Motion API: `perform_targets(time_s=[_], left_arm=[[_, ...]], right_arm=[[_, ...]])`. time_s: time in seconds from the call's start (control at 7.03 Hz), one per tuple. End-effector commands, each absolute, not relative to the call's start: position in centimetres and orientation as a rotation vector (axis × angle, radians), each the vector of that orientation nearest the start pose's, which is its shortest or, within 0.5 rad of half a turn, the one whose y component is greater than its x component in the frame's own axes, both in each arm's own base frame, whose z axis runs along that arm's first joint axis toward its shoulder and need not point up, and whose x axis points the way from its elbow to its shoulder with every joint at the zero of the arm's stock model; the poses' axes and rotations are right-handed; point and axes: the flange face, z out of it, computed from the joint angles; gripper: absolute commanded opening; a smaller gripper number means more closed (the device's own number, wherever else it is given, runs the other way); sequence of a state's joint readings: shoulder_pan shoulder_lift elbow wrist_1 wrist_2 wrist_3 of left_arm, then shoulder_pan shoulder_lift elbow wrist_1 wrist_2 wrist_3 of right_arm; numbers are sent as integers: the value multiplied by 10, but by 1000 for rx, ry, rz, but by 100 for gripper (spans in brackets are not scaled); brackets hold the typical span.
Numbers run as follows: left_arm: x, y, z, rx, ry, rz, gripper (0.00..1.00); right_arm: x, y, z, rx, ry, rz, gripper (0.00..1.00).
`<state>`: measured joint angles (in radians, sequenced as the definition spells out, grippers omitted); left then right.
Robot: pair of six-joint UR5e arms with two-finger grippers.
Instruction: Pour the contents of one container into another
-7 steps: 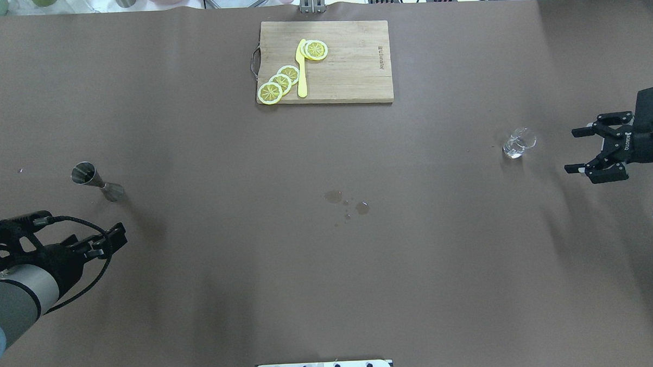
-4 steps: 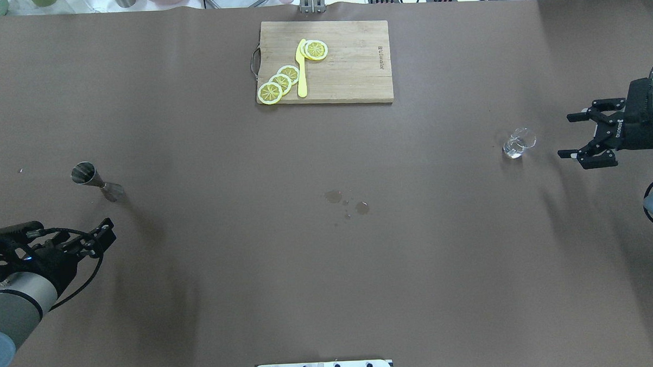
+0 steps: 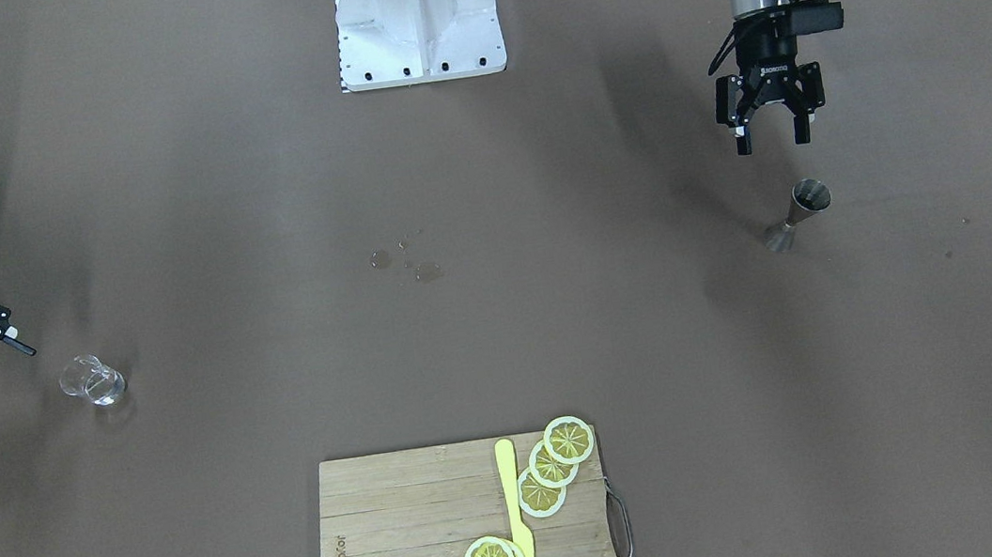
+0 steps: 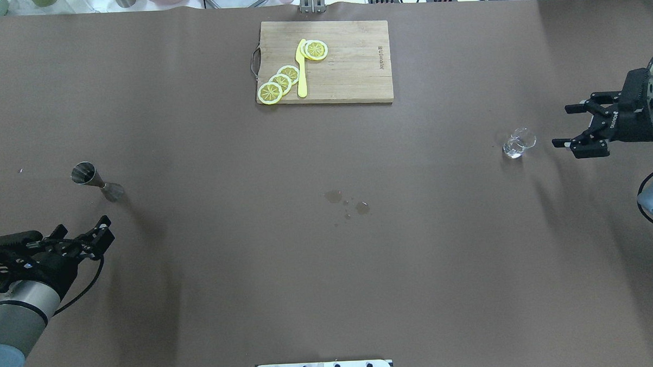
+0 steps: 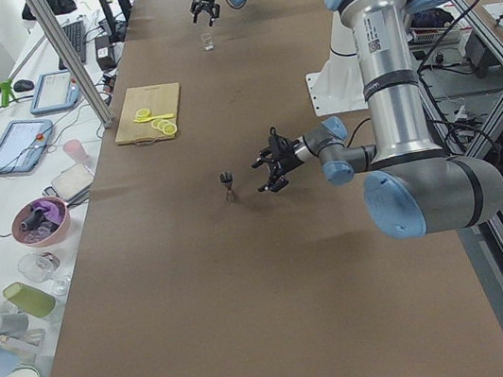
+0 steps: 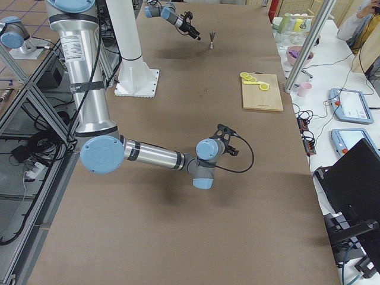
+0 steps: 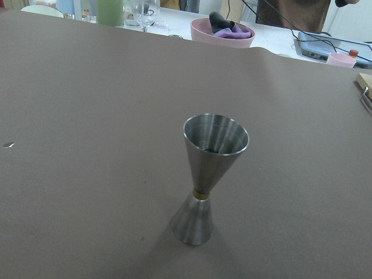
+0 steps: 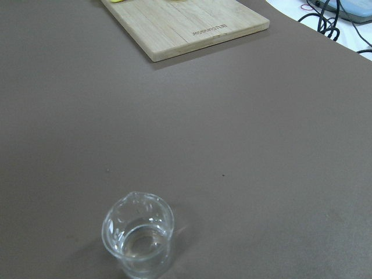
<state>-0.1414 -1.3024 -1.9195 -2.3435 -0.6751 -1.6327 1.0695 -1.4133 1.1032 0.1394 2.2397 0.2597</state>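
Jaws spread apart and empty on both arms: the left gripper [image 3: 772,139] hangs just short of a steel jigger [image 7: 209,174], pointing at it without touching, while the right gripper [image 4: 562,126] hovers just beside a small clear glass [image 8: 139,235], also not touching. A wooden cutting board [image 4: 349,68] at the far edge of the brown-covered table [image 4: 222,154] serves as the marker. The jigger stands upright well off to the board's left and nearer the robot, its wider cup up. The glass stands upright well off to the board's right, likewise nearer the robot, with what looks like a little clear liquid in its bottom. On the board's left half lie yellow lemon slices [image 4: 280,83], three overlapping in a row toward its metal handle and more beside the far end of a yellow knife [image 4: 301,75], which lies across the board's width next to them. A few wet droplets [image 4: 348,202] mark the table on the robot's side of the board, roughly midway between jigger and glass.
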Motion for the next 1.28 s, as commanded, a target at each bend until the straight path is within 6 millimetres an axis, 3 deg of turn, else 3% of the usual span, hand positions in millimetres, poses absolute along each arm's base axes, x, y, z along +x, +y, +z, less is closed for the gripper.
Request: perform_targets(time_s=[0.0,0.43,1.14], left_arm=[[364,-266,512,911,742,-563,98],[390,-273,517,915,740,-572,98],[378,-304,526,953,656,-590,98]], right_arm=[[-206,-498,614,1015,-1072,-629,99],[-230,-492,609,1029,-1064,-632,99],[-261,-495,597,1058,-1043,-622,99]])
